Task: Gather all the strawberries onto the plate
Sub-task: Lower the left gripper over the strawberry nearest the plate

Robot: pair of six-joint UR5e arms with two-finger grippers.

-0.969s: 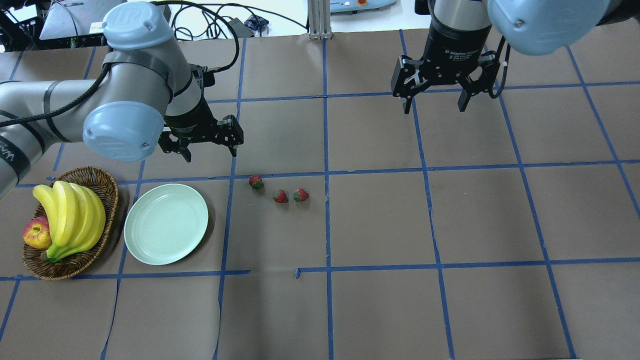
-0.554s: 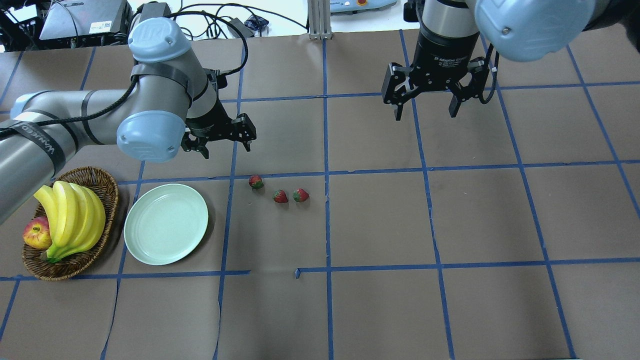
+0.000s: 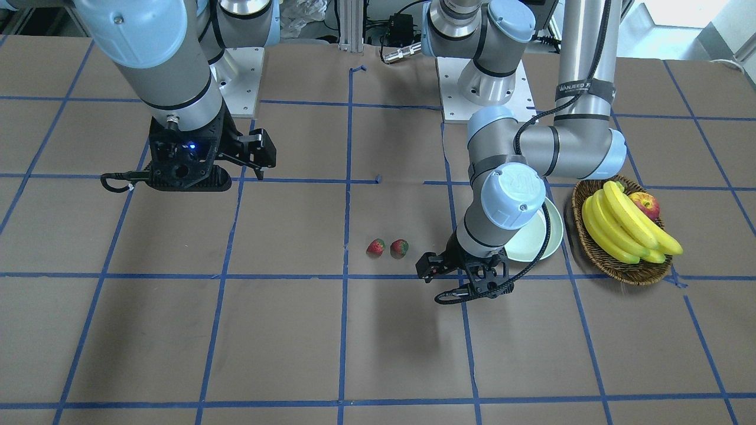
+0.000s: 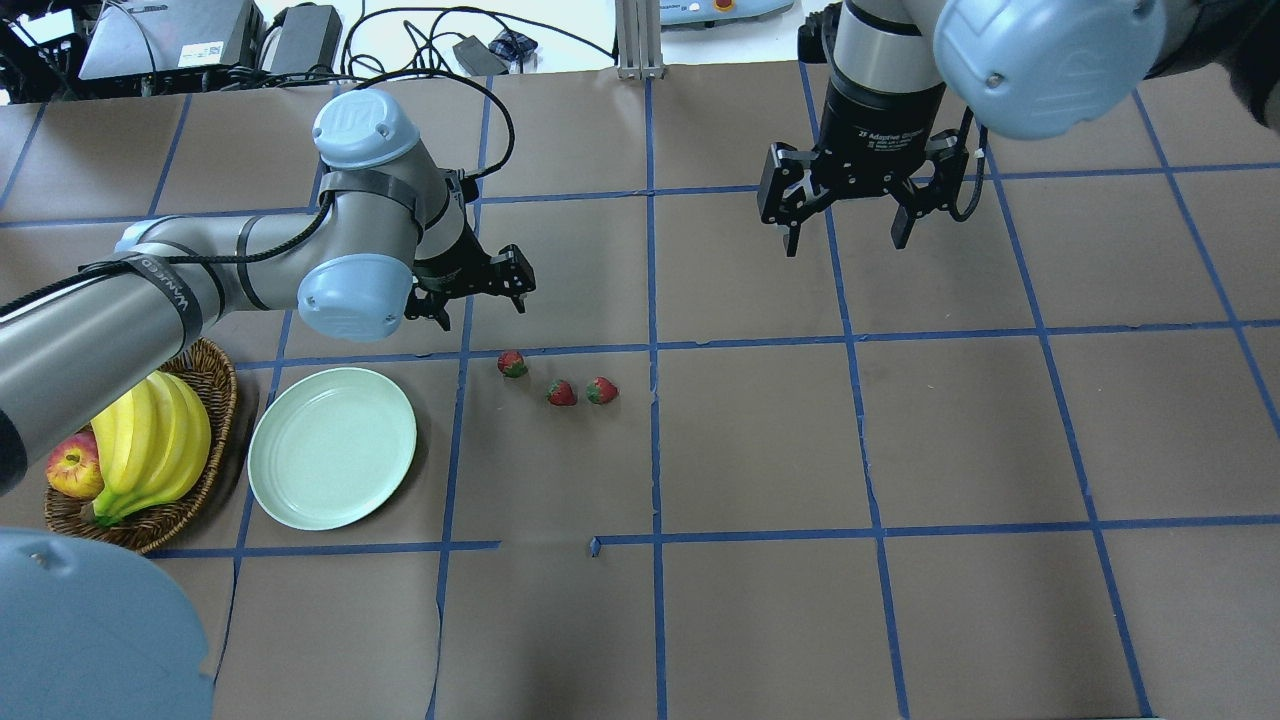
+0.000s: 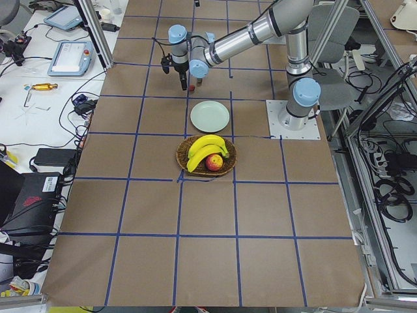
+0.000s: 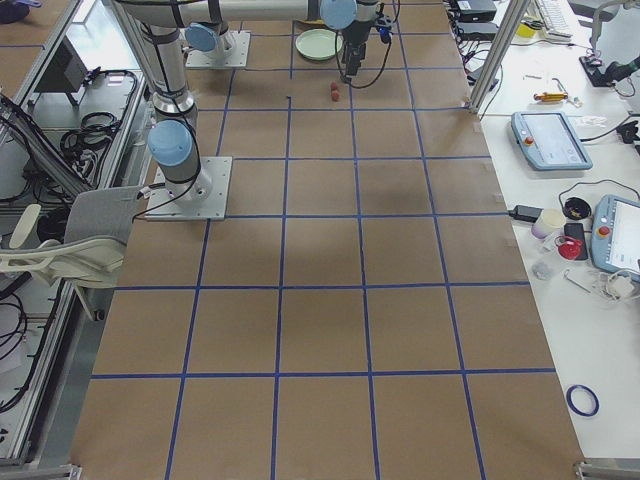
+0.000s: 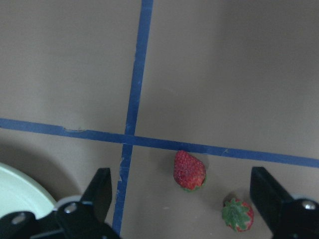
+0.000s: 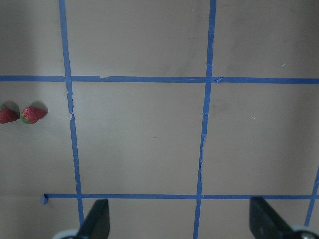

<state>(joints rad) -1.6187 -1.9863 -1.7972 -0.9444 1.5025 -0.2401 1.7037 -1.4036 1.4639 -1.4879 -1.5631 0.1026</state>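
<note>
Front view: two strawberries point(image 3: 399, 248) show on the worktop point(image 3: 283, 330), at 9 o'clock of the left gripper point(image 3: 460, 273). Overhead: all three lie at 2 o'clock of the bare plate point(image 4: 332, 447); both grippers are spread wide, the right gripper point(image 4: 844, 243) well apart. Left wrist: two strawberries framed between the jaws. None collected; three to move.

Worktop point(image 4: 960, 430): brown paper, blue tape grid. Strawberries point(image 4: 561, 393): red, green leafy caps. Plate point(image 4: 332, 447): plain pale mint-green. Basket point(image 4: 218, 395): brown wicker weave. Bananas point(image 4: 160, 440): yellow. Apple point(image 4: 72, 468): red-yellow. Left gripper point(image 4: 482, 313), right gripper point(image 4: 843, 246): black. Arms point(image 4: 200, 270): grey, light-blue joint caps.
</note>
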